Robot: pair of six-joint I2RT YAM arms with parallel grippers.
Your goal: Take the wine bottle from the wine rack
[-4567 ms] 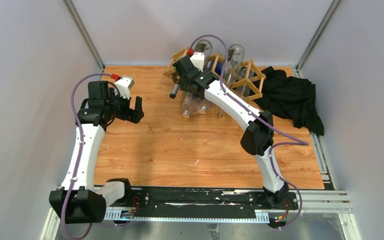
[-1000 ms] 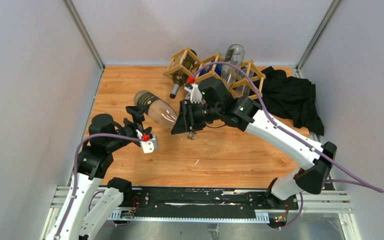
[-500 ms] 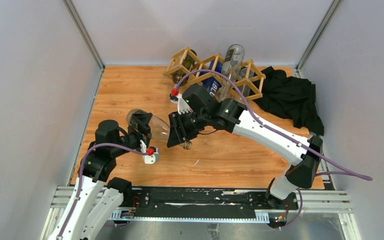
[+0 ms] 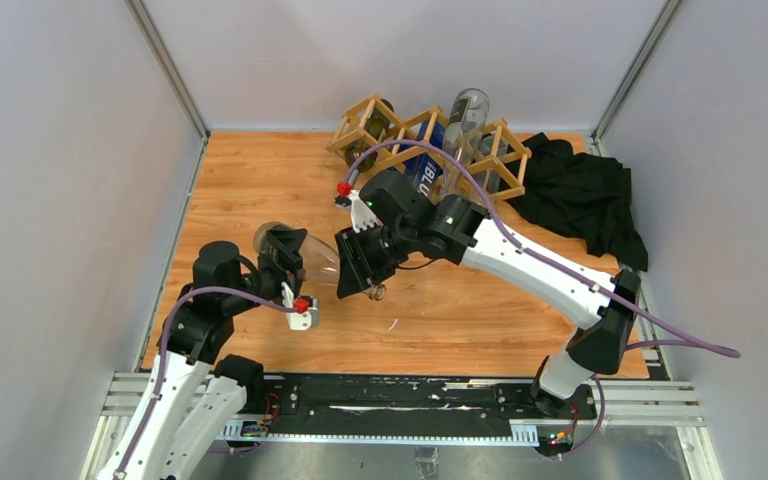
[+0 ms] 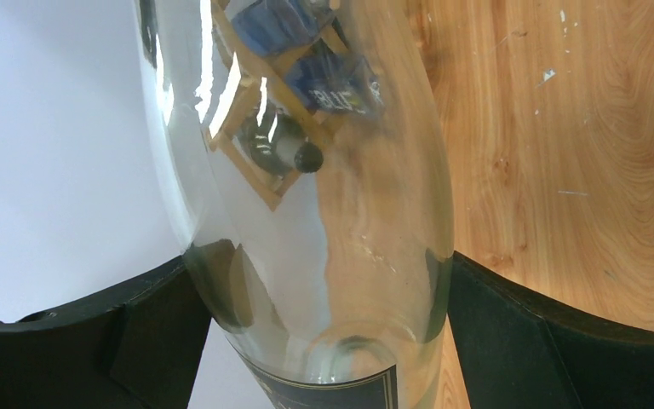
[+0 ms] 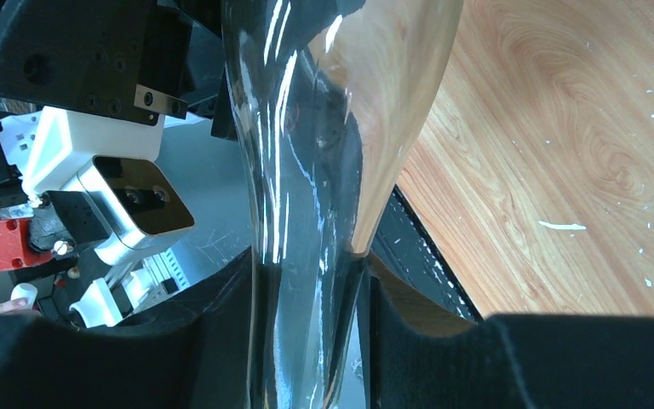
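Top external: wine bottle [image 4: 320,258] clamped in left gripper [image 4: 285,252], right gripper [image 4: 357,268].

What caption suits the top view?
Left gripper and right gripper hold the wine bottle between them, off the wine rack.

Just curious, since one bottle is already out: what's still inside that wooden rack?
Four bottles lie in the wine rack: a dark bottle, a blue-labelled bottle and two clear bottles. The right arm covers part of its near side.
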